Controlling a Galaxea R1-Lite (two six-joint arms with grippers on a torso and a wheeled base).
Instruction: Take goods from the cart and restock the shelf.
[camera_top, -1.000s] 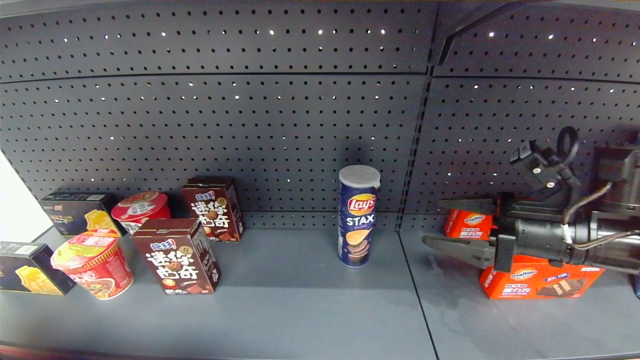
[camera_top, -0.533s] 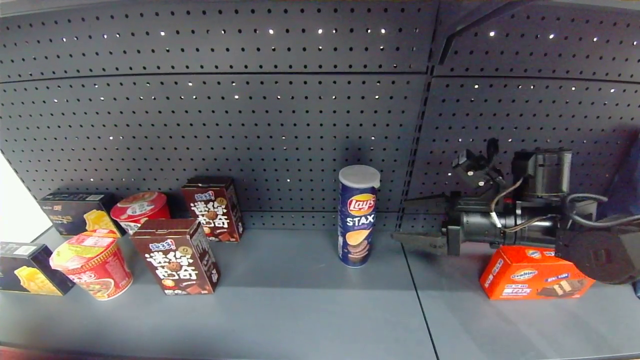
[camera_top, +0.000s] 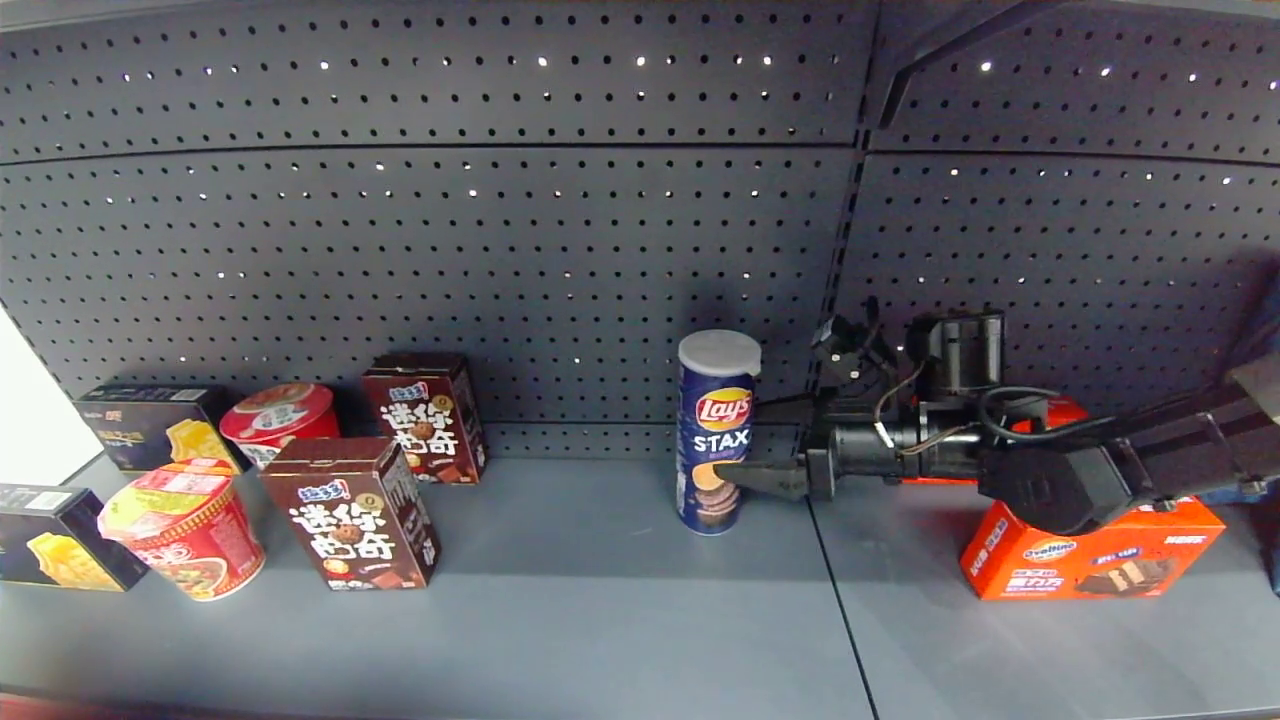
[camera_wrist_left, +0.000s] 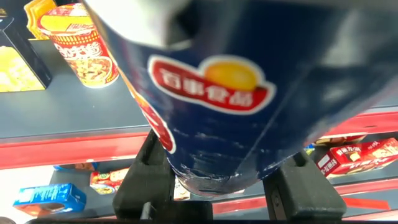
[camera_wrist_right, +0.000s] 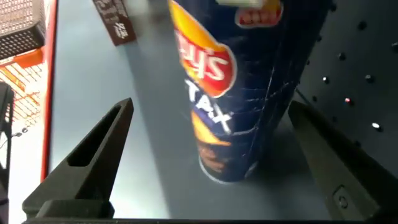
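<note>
Straddling upright chips can, right pincer released; left pincer grasping second can.

**Head view:** set in front of the shelf, facing forward and slightly down at its deck and pegboard back, at middle range.

**Right wrist view:** set just behind the right gripper, looking along its spread fingers at the standing can, very near. The head view shares this can.

**Left wrist view:** close against a held can clasped in the left gripper, looking past it to the noodle cup at the shelf's left front corner. The head view shares this cup.
</note>
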